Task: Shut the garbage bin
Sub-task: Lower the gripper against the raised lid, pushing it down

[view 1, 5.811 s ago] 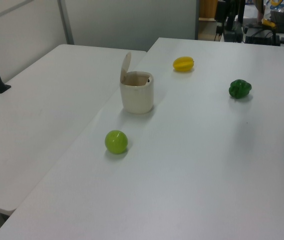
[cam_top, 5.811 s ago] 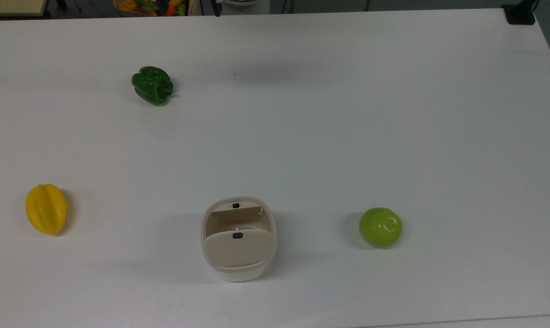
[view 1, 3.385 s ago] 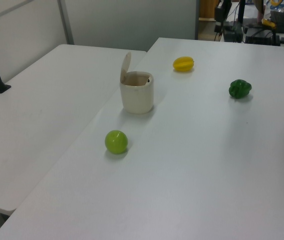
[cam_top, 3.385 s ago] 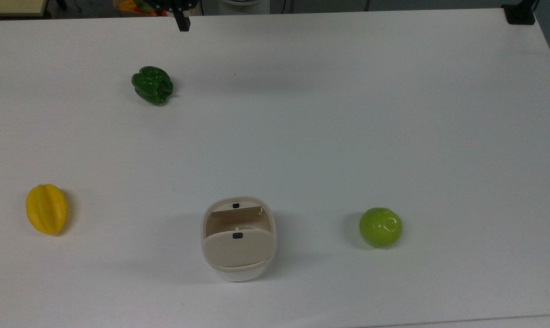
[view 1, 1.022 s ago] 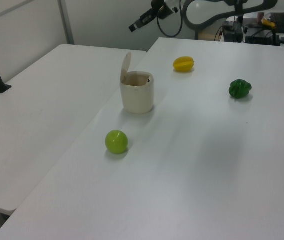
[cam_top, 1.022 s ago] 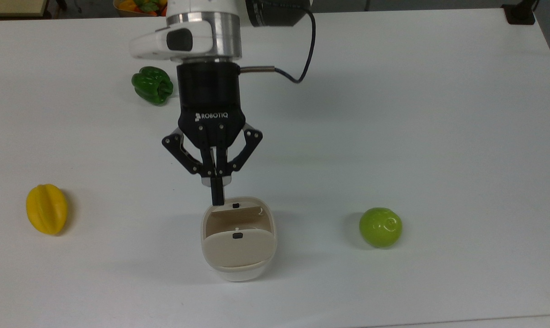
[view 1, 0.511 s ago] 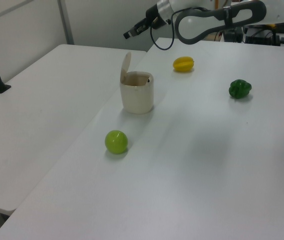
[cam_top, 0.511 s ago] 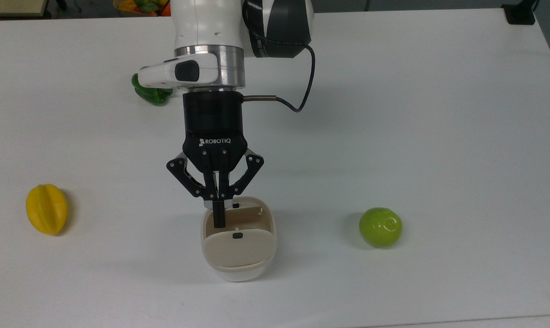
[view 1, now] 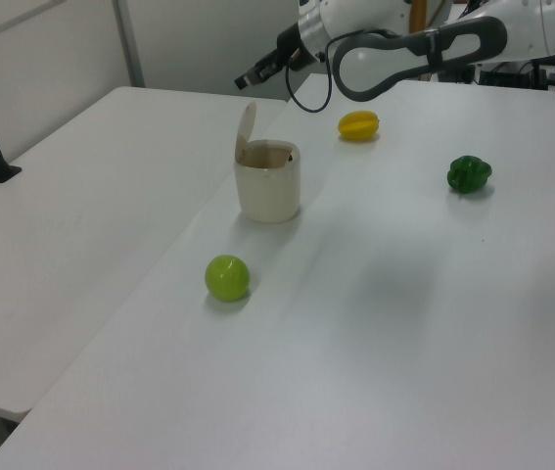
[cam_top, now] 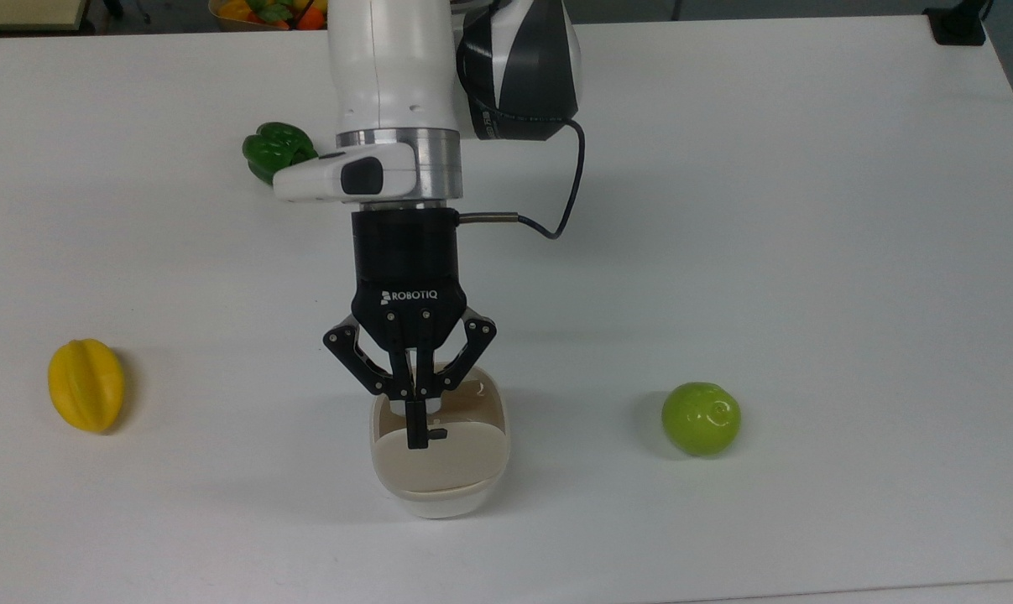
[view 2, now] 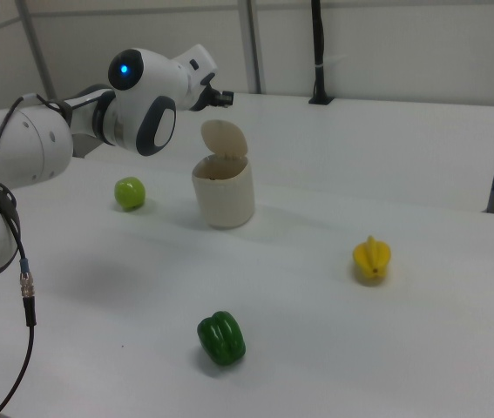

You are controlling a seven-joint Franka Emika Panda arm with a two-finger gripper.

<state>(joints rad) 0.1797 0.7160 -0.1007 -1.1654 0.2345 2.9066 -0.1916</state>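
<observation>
— Gripper point(cam_top: 419, 436) fingers look pressed together above the garbage bin point(cam_top: 441, 470) on the bench point(cam_top: 724, 210). Why?
— Probably to push its raised lid point(view 1: 246, 129) down.

A robot gripper point(cam_top: 419, 432), fingers pressed together, hangs over the open garbage bin point(cam_top: 440, 482) on a white table point(cam_top: 808, 210), flanked by green apple point(cam_top: 701, 419) and yellow starfruit point(cam_top: 86, 384).

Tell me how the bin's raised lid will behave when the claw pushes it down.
The lid stands upright on a hinge at the garbage bin's rim, so it should probably swing shut rather than bend. The bin looks small, light and taller than wide, so a sideways shove might slide or tip it. The closed claw sits above it, favouring a downward press.
</observation>
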